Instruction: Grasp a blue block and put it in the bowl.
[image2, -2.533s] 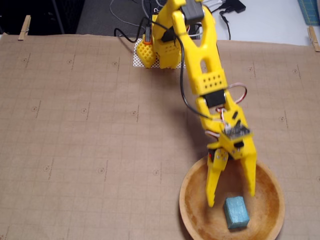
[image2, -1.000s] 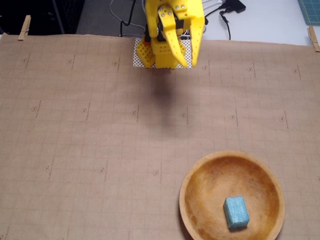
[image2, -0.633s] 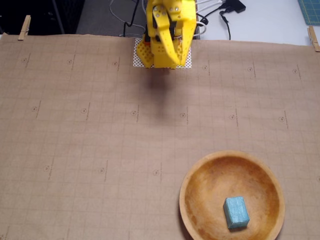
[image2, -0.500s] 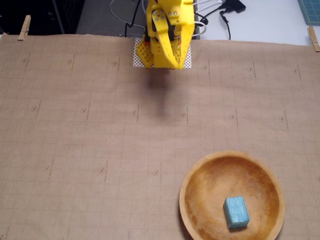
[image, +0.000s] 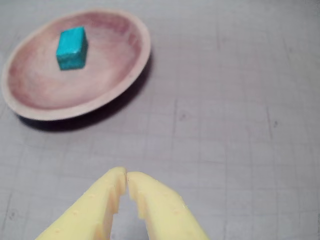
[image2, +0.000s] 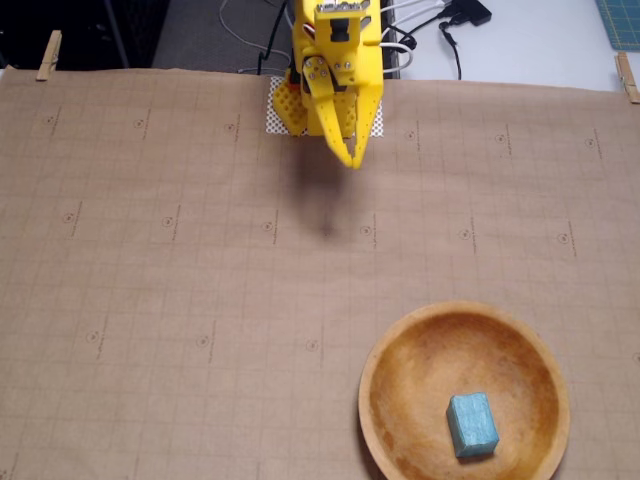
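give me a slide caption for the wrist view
Closed yellow gripper above gridded paper, with the blue block resting inside the wooden bowl ahead.

The hand (image2: 353, 160) no longer hangs open over the bowl (image2: 385, 350); it now sits closed, fingertips together, folded back near the far edge of the surface (image2: 150, 280).

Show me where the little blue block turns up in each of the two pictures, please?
Wrist view: the blue block is upper left, lying inside the bowl, far from the shut yellow tool at the bottom edge.
Fixed view: the blue block is lower right, again inside the bowl, with the tool at top centre.
Shared landmark: the wooden bowl around the block.
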